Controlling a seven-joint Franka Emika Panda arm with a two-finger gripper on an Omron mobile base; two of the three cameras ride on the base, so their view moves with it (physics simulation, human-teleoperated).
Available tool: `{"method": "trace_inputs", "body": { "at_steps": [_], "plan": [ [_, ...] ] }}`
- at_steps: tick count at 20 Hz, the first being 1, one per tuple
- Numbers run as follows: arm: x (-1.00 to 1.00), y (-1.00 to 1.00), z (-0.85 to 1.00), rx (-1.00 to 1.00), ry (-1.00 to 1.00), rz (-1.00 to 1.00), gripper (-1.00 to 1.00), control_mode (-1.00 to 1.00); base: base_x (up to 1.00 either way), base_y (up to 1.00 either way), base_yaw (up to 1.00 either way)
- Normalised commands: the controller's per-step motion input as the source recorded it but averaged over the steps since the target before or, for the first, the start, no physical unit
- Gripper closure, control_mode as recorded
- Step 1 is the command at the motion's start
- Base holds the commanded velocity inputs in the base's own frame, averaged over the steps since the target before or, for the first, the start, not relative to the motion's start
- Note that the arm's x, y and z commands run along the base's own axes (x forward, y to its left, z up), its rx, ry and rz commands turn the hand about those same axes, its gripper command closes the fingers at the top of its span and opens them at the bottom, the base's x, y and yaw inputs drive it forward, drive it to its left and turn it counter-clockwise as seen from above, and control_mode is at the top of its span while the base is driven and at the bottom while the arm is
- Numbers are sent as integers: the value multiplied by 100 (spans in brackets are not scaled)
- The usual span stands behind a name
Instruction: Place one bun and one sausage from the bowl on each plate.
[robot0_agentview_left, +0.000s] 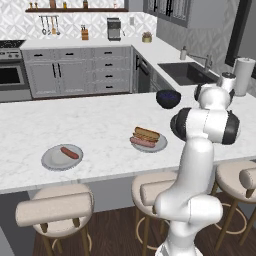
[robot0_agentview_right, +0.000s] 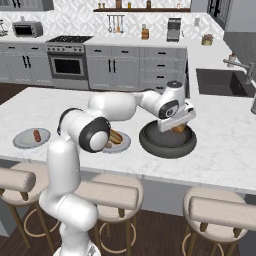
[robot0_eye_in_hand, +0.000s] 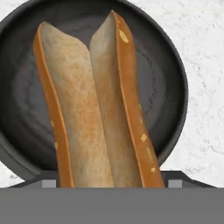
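The robot's two-finger hand is reaching down into the round, glossy dark bowl, which is sitting on the white marble surface to the right of the nearer plate. In the hand view, an elongated golden-brown bun, split open lengthwise with its pale inside showing, is running up from between the fingertips and lying over the bowl's dark interior. The fingers are standing fairly wide, closed against the bun's sides, so the hand is holding this bun. In the right base view a bit of tan bun is showing just under the hand, above the bowl's rim.

A flat round light-grey plate near the middle of the surface is carrying a second golden-brown bun and a slim reddish-pink sausage lying side by side and touching. Well apart to the left, a second light-grey plate is carrying a single reddish sausage.

Round beige stools are standing along the near edge of the surface.
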Motion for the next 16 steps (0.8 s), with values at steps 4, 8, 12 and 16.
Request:
{"method": "trace_inputs", "body": {
  "at_steps": [4,8,12,16],
  "plan": [
    [-83,98,0,0,0,0,100,-100,0,0,0],
    [-70,100,3,0,0,0,100,-100,0,0,0],
    [-62,100,11,0,0,0,100,-100,0,0,0],
    [-61,100,14,0,1,0,100,-100,0,0,0]
  ]
}}
